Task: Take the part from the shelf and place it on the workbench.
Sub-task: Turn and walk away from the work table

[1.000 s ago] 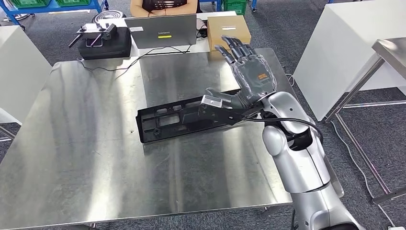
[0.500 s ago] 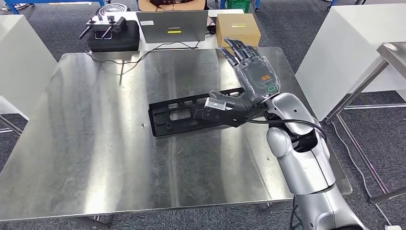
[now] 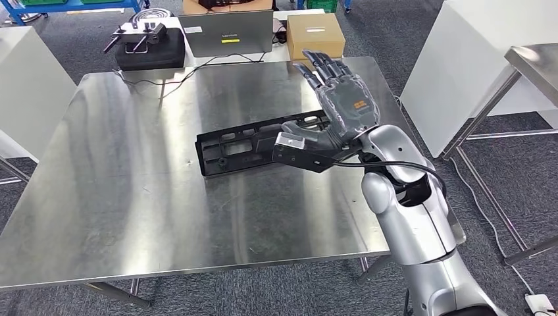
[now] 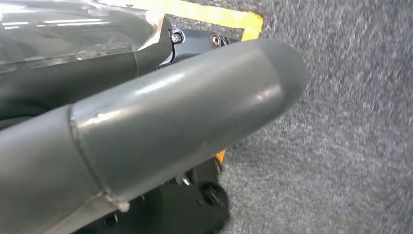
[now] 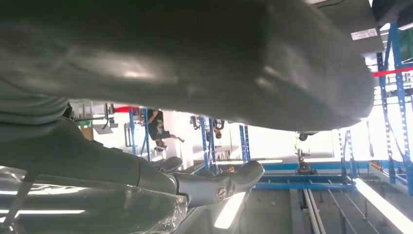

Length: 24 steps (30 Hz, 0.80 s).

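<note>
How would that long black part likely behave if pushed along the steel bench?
The black part looks like rigid moulded plastic with cut-outs, so probably stiff and light. Being long and flat, it should slide, not roll. On the smooth workbench, an off-centre push would likely pivot it.

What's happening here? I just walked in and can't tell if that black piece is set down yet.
The robot's right hand is open by the near end of the long black part, not holding it, fingers stretched out above. The part sits on the steel workbench, roughly at its middle. A laptop and a cardboard box stand behind the bench.
</note>
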Available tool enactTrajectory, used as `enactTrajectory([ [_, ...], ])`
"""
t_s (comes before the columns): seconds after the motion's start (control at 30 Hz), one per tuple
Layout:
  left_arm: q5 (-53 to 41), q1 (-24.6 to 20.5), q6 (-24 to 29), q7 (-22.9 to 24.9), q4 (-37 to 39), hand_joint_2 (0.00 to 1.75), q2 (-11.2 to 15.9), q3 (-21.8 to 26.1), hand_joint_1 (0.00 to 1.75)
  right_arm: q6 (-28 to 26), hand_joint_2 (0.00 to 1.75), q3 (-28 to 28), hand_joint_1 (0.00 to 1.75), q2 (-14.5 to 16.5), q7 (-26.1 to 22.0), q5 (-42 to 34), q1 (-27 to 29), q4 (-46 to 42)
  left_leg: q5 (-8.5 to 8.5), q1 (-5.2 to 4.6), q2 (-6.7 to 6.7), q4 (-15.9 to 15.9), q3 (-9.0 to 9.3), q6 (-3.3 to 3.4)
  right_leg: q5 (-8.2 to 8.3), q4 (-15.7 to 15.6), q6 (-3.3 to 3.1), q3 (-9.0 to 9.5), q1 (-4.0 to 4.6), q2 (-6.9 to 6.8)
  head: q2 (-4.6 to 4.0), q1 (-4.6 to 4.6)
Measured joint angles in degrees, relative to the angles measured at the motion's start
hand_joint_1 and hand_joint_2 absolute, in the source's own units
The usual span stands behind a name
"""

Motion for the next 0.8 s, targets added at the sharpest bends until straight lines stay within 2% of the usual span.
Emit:
enactTrajectory([
  [0.03, 0.0, 0.0, 0.0, 0.0, 0.0, 0.00, 0.0, 0.1, 0.00, 0.0, 0.00, 0.0, 0.00, 0.0, 0.0, 0.1, -0.1, 0.0, 0.97, -0.01, -0.13, -3.2, 2.13, 0.12, 0.16, 0.3, 0.26, -0.36, 0.01, 0.02, 0.00, -0.02],
  [0.07, -0.1, 0.0, 0.0, 0.0, 0.0, 0.00, 0.0, 0.2, 0.00, 0.0, 0.00, 0.0, 0.00, 0.0, 0.0, 0.2, -0.3, 0.0, 1.40, -0.09, -0.29, -5.4, 3.38, 0.36, 0.33, 0.5, 0.56, -0.65, 0.10, 0.04, 0.00, -0.06],
  [0.1, -0.1, 0.0, 0.1, 0.0, 0.0, 0.00, -0.1, 0.3, 0.00, 0.0, 0.00, 0.1, 0.00, 0.1, 0.0, 0.2, -0.4, 0.1, 1.40, -0.28, -0.46, -6.2, 3.67, 0.78, 0.57, 0.6, 0.92, -0.91, 0.24, 0.08, 0.00, -0.09],
  [0.17, -0.1, 0.0, 0.1, 0.0, -0.1, 0.00, -0.1, 0.4, 0.00, 0.0, 0.00, 0.2, 0.00, 0.1, 0.0, 0.2, -0.5, 0.1, 1.86, -0.57, -0.64, -6.2, 3.07, 1.96, 1.07, 0.6, 1.75, -1.24, 0.33, 0.14, 0.00, -0.08],
  [0.2, -0.1, -0.1, 0.1, 0.0, -0.1, 0.00, -0.2, 0.5, 0.00, 0.0, 0.00, 0.3, 0.00, 0.0, 0.0, 0.2, -0.5, 0.1, 2.17, -0.61, -0.58, -6.3, 2.78, 2.60, 0.82, 0.9, 2.01, -1.66, 0.27, 0.16, 0.00, -0.05],
  [0.23, -0.1, -0.1, 0.1, 0.0, -0.1, 0.00, -0.2, 0.6, 0.00, 0.0, 0.00, 0.3, 0.00, 0.0, 0.0, 0.2, -0.6, 0.2, 2.60, -0.61, -0.50, -6.5, 2.45, 3.26, -0.13, 2.1, 2.03, -2.39, 0.19, 0.18, 0.00, 0.06],
  [0.3, -0.1, -0.1, 0.1, 0.0, -0.1, 0.00, -0.2, 0.8, 0.00, 0.0, 0.00, 0.4, 0.00, -0.1, 0.0, 0.2, -0.7, 0.2, 3.43, -0.69, -0.31, -6.6, 1.60, 4.27, -3.85, 8.0, 1.57, -5.00, 0.10, 0.26, 0.00, 0.30],
  [0.37, -0.1, -0.1, 0.1, 0.0, -0.2, 0.00, -0.2, 1.0, 0.00, 0.0, 0.00, 0.4, 0.00, -0.1, 0.0, 0.2, -0.7, 0.4, 4.22, -0.99, -0.23, -6.6, 0.53, 4.71, -7.35, 15.6, 1.38, -7.58, 0.13, 0.32, 0.00, 0.44],
  [0.4, -0.1, 0.0, 0.1, 0.0, -0.2, 0.00, -0.2, 1.1, 0.00, 0.1, 0.00, 0.5, 0.00, -0.2, 0.0, 0.2, -0.6, 0.4, 4.63, -1.16, -0.21, -6.5, -0.02, 4.79, -8.08, 17.5, 1.51, -7.84, 0.16, 0.33, 0.00, 0.45],
  [0.43, -0.1, 0.0, 0.1, 0.0, -0.2, 0.00, -0.2, 1.1, 0.00, 0.1, 0.00, 0.5, 0.00, -0.3, 0.0, 0.2, -0.6, 0.5, 5.05, -1.32, -0.22, -6.5, -0.53, 4.81, -8.00, 17.2, 1.69, -6.96, 0.24, 0.33, 0.00, 0.48],
  [0.47, -0.1, 0.0, 0.2, 0.0, -0.2, 0.00, -0.2, 1.2, 0.00, 0.1, 0.00, 0.5, 0.00, -0.3, 0.0, 0.2, -0.7, 0.5, 5.45, -1.47, -0.24, -6.5, -0.98, 4.79, -7.27, 14.6, 1.83, -4.91, 0.37, 0.34, 0.00, 0.51],
  [0.53, -0.1, 0.0, 0.3, 0.0, -0.2, 0.00, -0.3, 1.3, 0.00, 0.1, 0.00, 0.6, 0.00, -0.2, 0.0, 0.2, -1.0, 0.5, 6.20, -1.68, -0.25, -6.5, -1.65, 4.57, -5.87, 6.2, 1.49, 0.92, 0.78, 0.23, 0.00, 0.54],
  [0.57, -0.1, 0.0, 0.4, 0.0, -0.3, 0.00, -0.4, 1.4, 0.00, 0.0, 0.00, 0.6, 0.00, -0.1, 0.0, 0.2, -1.2, 0.5, 6.56, -1.70, -0.21, -6.6, -1.86, 4.32, -5.24, 3.0, 1.28, 2.98, 1.03, 0.07, 0.00, 0.50],
  [0.6, -0.2, 0.0, 0.5, 0.0, -0.3, 0.00, -0.5, 1.5, 0.00, 0.0, 0.00, 0.7, 0.00, -0.1, 0.0, 0.2, -1.5, 0.5, 6.87, -1.64, -0.14, -6.6, -1.98, 4.02, -4.93, 1.0, 1.04, 3.99, 1.25, -0.10, 0.00, 0.55],
  [0.67, -0.4, 0.1, 0.7, -0.1, -0.4, 0.00, -0.6, 1.8, 0.00, 0.1, 0.00, 0.7, 0.00, 0.0, -0.1, 0.1, -1.7, 0.5, 7.51, -1.47, 0.01, -6.9, -2.00, 3.15, -4.03, 0.1, 0.64, 3.71, 1.47, -0.29, 0.00, 0.66],
  [0.7, -0.5, 0.1, 0.8, -0.1, -0.4, 0.00, -0.6, 2.0, 0.00, 0.1, 0.00, 0.8, 0.00, 0.0, -0.2, 0.1, -1.9, 0.5, 7.59, -1.37, 0.00, -6.9, -2.09, 2.78, -3.52, -0.4, 0.33, 3.63, 1.26, -0.35, 0.00, 0.74],
  [0.73, -0.7, 0.1, 0.9, -0.2, -0.4, 0.00, -0.7, 2.2, 0.00, 0.2, 0.00, 0.8, 0.00, 0.1, -0.2, 0.1, -2.0, 0.6, 6.91, -1.31, -0.03, -6.6, -2.36, 2.39, -2.85, -0.9, -0.13, 3.58, 1.02, -0.40, 0.00, 0.68],
  [0.77, -0.8, 0.1, 0.9, -0.2, -0.5, 0.00, -0.7, 2.5, 0.00, 0.3, 0.00, 0.9, 0.00, 0.2, -0.3, 0.0, -2.2, 0.7, 5.28, -1.24, -0.08, -5.2, -2.96, 2.06, -2.11, -1.4, -0.51, 3.42, 0.72, -0.47, 0.00, 0.54],
  [0.8, -0.8, 0.2, 0.9, -0.2, -0.5, 0.00, -0.7, 2.7, 0.00, 0.4, 0.00, 0.9, 0.00, 0.3, -0.3, 0.0, -2.4, 0.8, 2.93, -1.09, -0.12, -2.7, -3.85, 1.79, -1.47, -1.6, -0.74, 3.19, 0.56, -0.54, 0.00, 0.41],
])
